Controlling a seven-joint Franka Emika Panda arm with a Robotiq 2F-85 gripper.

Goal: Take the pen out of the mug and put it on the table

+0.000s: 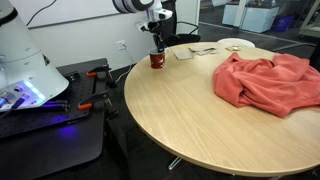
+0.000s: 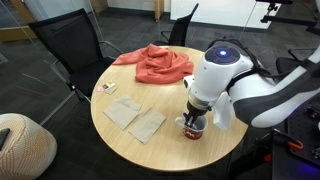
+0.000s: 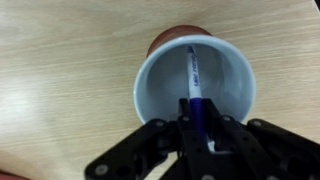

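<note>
The dark red mug with a white inside stands upright on the light wood table. It also shows in both exterior views, near the table's edge. The pen, blue with a whitish lower part, leans inside the mug. My gripper is right above the mug, with its fingers closed on the pen's blue end. In both exterior views the gripper sits directly over the mug.
A crumpled orange-red cloth lies on the table away from the mug. Flat brown paper pieces lie beside the mug, with a small card farther off. Chairs stand around the table. The black platform with the robot base is next to the table.
</note>
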